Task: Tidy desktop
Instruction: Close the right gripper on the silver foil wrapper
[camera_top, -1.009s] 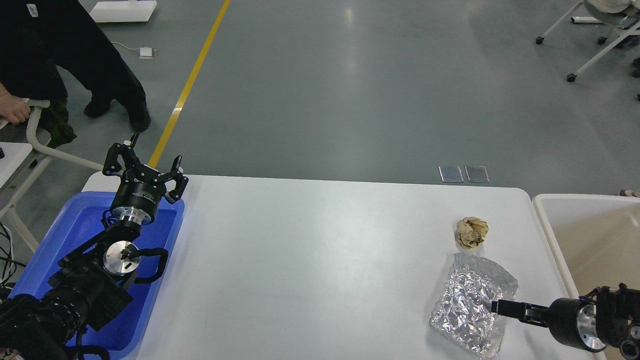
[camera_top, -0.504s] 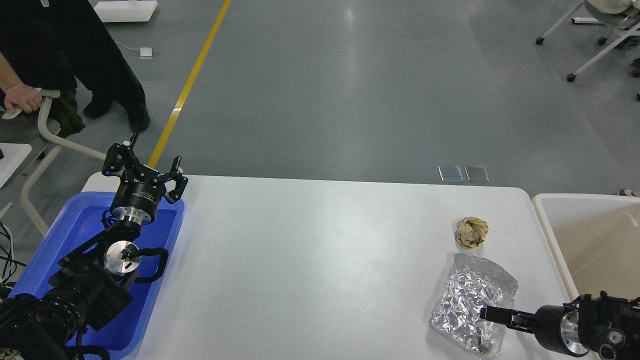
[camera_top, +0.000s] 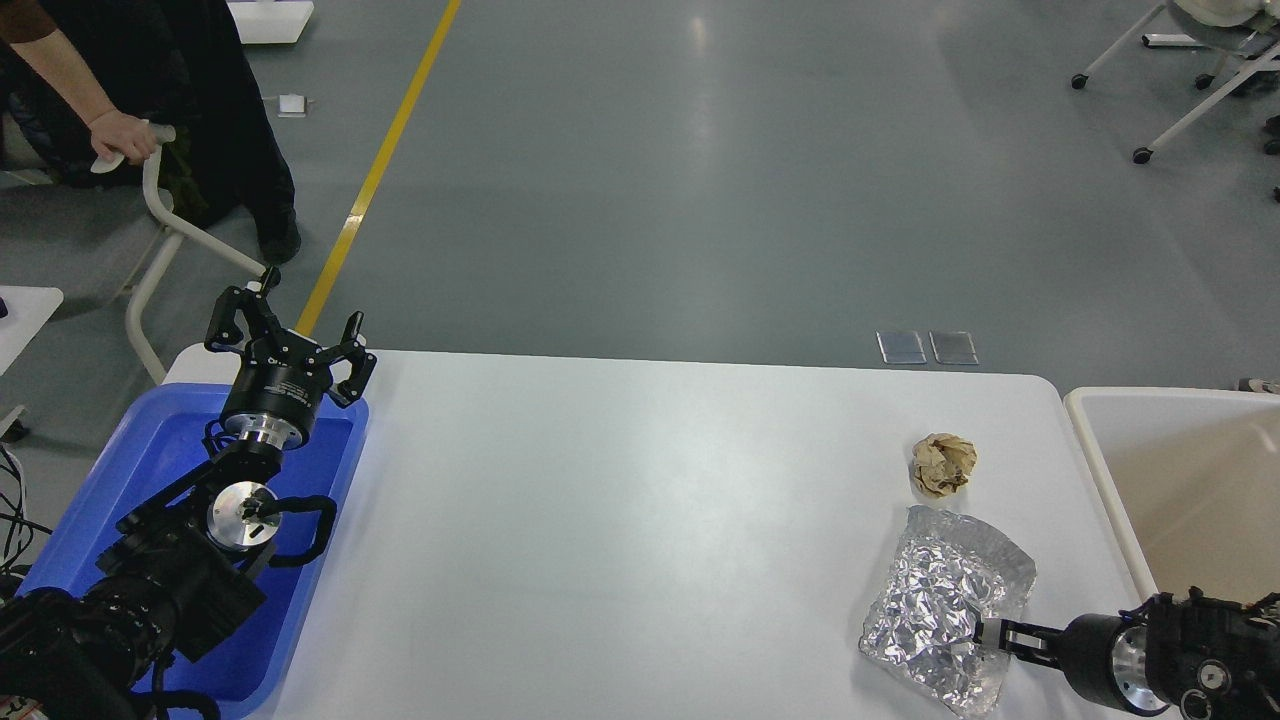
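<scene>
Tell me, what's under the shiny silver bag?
The silver foil bag lies flat on the white desktop, so only tabletop shows around it. Whatever is beneath or inside is covered. The right gripper reaches over its near edge.

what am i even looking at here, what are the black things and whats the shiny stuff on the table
You are looking through a camera in a robot's head, pointing forward and down at its work surface. The black jointed things are its two arms. The left hand is open and empty, raised above a blue tray. The right hand comes in from the lower right and sits at the edge of a crumpled silver foil bag; whether it grips the bag is hard to tell. Just beyond the bag lies a ball of crumpled brown paper. Both rest on the white desktop. A beige bin stands at the right.
</scene>
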